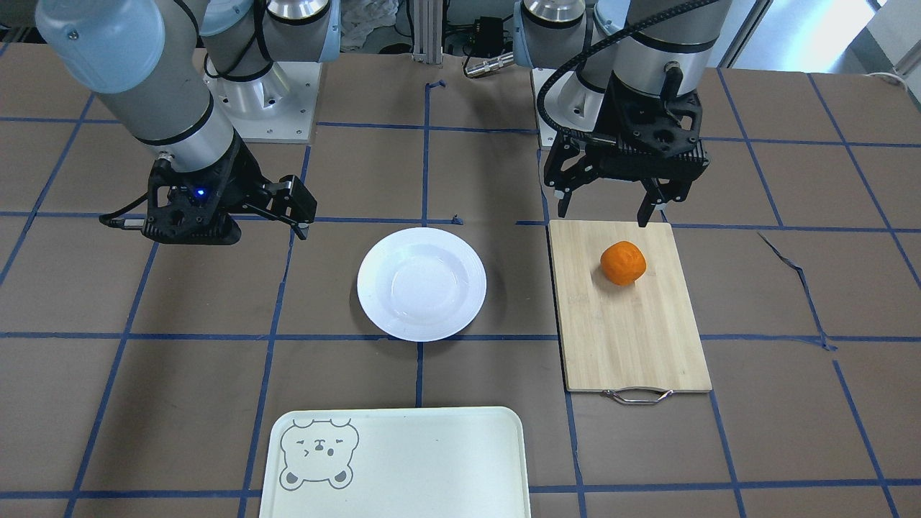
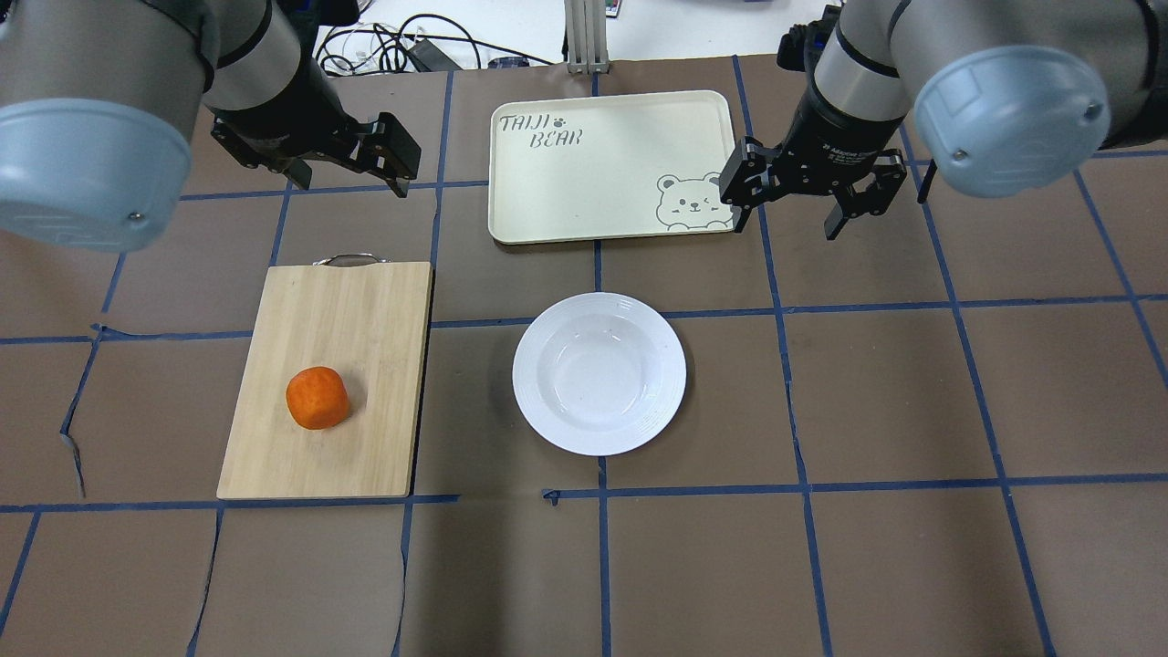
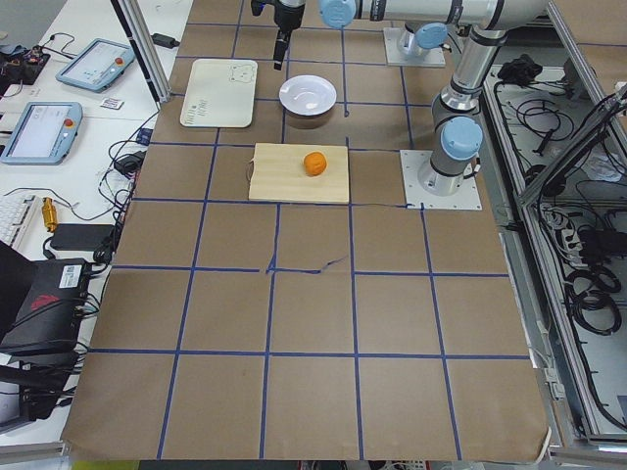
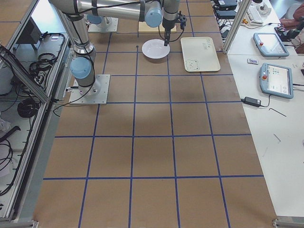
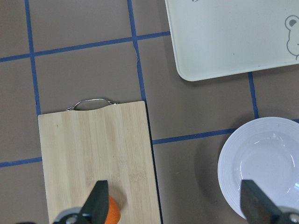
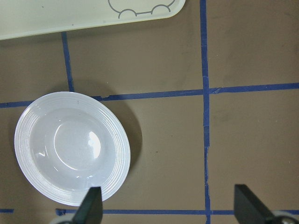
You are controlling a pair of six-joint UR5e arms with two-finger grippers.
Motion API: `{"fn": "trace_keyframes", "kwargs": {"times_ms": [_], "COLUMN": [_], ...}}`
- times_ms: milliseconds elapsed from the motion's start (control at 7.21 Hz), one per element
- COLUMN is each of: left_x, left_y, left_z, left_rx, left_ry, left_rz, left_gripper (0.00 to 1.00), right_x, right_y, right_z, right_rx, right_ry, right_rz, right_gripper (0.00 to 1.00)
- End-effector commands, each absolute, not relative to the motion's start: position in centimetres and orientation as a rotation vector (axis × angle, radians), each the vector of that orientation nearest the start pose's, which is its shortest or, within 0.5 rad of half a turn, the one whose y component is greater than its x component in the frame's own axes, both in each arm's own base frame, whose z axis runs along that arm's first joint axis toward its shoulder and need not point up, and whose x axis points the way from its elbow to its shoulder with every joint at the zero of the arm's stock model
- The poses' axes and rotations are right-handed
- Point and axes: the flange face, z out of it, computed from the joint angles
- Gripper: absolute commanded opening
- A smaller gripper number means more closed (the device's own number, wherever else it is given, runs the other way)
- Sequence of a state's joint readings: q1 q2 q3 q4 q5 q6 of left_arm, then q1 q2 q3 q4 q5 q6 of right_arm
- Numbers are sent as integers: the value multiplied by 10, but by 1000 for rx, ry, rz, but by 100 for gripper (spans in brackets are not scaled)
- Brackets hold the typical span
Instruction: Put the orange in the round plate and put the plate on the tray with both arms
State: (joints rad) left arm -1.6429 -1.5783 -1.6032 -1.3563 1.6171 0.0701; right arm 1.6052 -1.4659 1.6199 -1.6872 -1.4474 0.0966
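The orange [image 2: 317, 398] lies on a bamboo cutting board [image 2: 347, 310], on my left side. The white round plate [image 2: 599, 373] sits empty at the table's middle, and the cream tray [image 2: 584, 173] with its bear face lies beyond it. My left gripper [image 2: 351, 169] hangs open above the table. In the front-facing view it [image 1: 604, 208] hovers over the board's edge near the orange [image 1: 623, 262]. My right gripper [image 2: 787, 219] is open in the air beside the tray's bear corner, holding nothing. The left wrist view shows the orange [image 5: 112, 212] by one fingertip.
The cutting board [image 1: 626, 324] has a metal handle [image 1: 637, 395] at the end facing away from the robot. Blue tape lines cross the brown table cover. Arm bases [image 1: 266, 101] stand at the robot's edge. Tablets and cables lie on side benches [image 4: 275, 78].
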Motion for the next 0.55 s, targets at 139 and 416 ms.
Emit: {"fn": "trace_keyframes", "kwargs": {"times_ms": [139,416], "left_x": [-163,-160], "left_y": [-494,-492], "left_z": [491,492], "left_rx": [220,211], "left_ry": [3072,3072], "left_rz": [-267,-269], "left_gripper": [100,100], "right_x": [160,149], "right_y": [-495,-485], "right_z": [442,453], "right_rx": [108,96], "right_ry": [3041,3158], "right_rz": [170,170], "right_gripper": [100,100]}}
